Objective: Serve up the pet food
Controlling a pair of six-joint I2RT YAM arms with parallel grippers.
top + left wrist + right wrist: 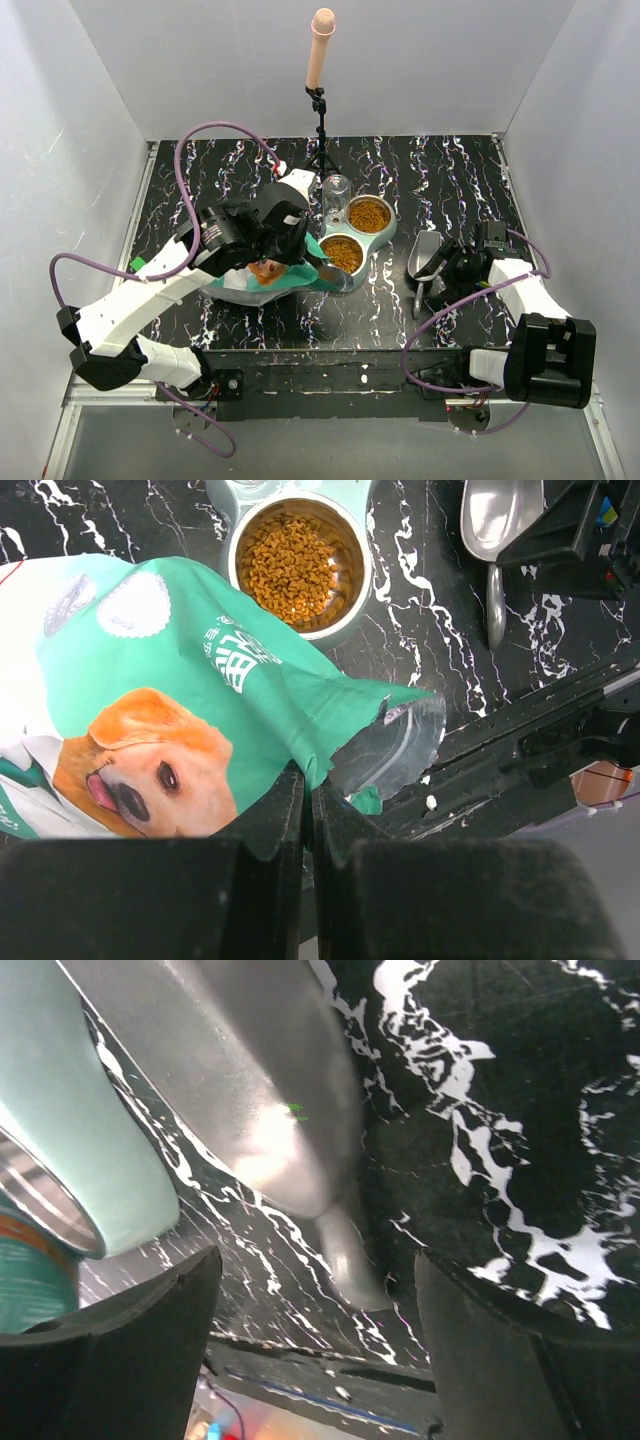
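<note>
Clenching left hand point(308, 780) on teal pet-food bag point(200, 670); probably best drawing its mouth gently back from the bowl point(355, 595) ahead; leaving right hand point(315, 1295) released astride the scoop point(240, 1090).

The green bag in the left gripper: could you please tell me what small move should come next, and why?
Probably draw the bag back from the near bowl. The left gripper is shut on its edge, its open mouth lies beside that bowl, and both it and the far bowl already hold kibble.
</note>
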